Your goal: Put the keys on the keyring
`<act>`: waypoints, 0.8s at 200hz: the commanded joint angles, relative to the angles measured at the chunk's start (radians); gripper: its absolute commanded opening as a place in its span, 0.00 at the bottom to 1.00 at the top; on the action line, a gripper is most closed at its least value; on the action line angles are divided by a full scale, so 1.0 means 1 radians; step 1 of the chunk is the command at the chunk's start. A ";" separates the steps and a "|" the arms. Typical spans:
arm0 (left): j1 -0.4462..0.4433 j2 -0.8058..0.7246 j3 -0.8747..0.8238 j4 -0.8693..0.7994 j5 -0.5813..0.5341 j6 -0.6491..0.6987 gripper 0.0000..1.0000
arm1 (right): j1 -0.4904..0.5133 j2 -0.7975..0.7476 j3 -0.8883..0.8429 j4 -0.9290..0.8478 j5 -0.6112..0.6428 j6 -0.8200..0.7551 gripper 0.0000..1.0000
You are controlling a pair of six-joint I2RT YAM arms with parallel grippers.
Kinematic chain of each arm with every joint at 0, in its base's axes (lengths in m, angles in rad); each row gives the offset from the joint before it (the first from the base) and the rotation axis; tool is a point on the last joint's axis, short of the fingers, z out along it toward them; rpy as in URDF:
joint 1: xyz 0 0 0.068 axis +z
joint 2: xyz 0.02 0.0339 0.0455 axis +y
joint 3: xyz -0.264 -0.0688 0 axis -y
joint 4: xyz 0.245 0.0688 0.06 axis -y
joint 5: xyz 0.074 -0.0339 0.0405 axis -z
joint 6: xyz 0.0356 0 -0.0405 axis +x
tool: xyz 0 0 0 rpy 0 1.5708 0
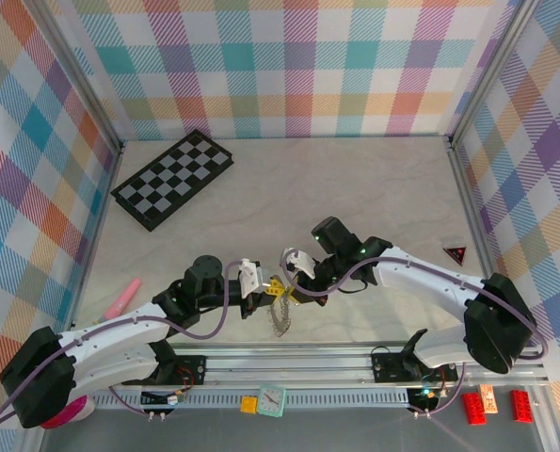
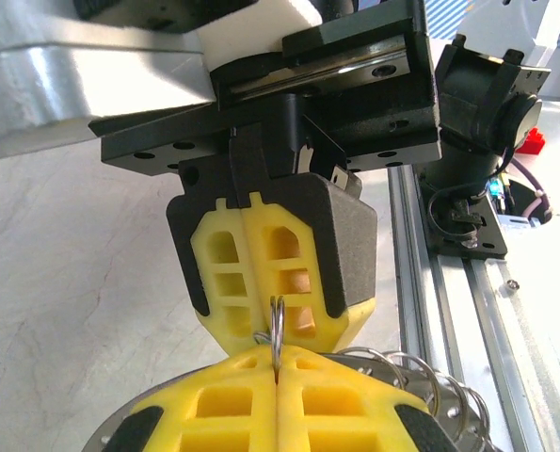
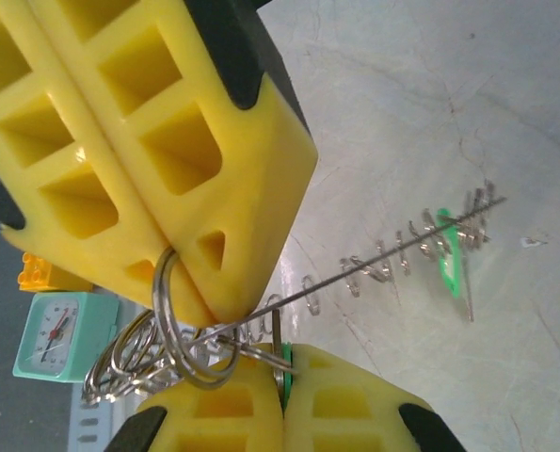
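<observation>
The keyring (image 3: pixel 392 259) is a thin metal plate strung with several small silver rings, and it hangs as a loose bunch (image 1: pixel 280 318) between the two arms. My left gripper (image 2: pixel 277 363) is shut on one of its split rings (image 2: pixel 277 330). That same ring (image 3: pixel 171 311) shows in the right wrist view, under the left gripper (image 3: pixel 200 301). Tip to tip with it, my right gripper (image 3: pixel 282 377) is shut on a silver key with a mint-green head (image 3: pixel 281 363). A second green-headed key (image 3: pixel 449 254) hangs at the keyring's far end. Both grippers (image 1: pixel 272 285) (image 1: pixel 296 282) meet above the table's near edge.
A folded chessboard (image 1: pixel 173 177) lies at the back left. A pink object (image 1: pixel 122 298) rests by the left wall and a red triangle (image 1: pixel 456 252) at the right. A mint clock (image 1: pixel 272 400) and red bricks (image 1: pixel 472 407) sit by the front rail.
</observation>
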 commanded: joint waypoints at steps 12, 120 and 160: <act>-0.004 -0.019 0.013 0.025 0.013 0.020 0.00 | 0.003 0.018 0.040 -0.040 -0.067 -0.028 0.00; -0.006 0.008 0.022 -0.032 -0.023 0.047 0.00 | -0.002 -0.187 0.046 0.014 0.065 -0.034 0.00; -0.008 0.014 0.035 -0.046 -0.048 0.048 0.00 | -0.002 -0.228 0.059 -0.039 0.140 -0.065 0.00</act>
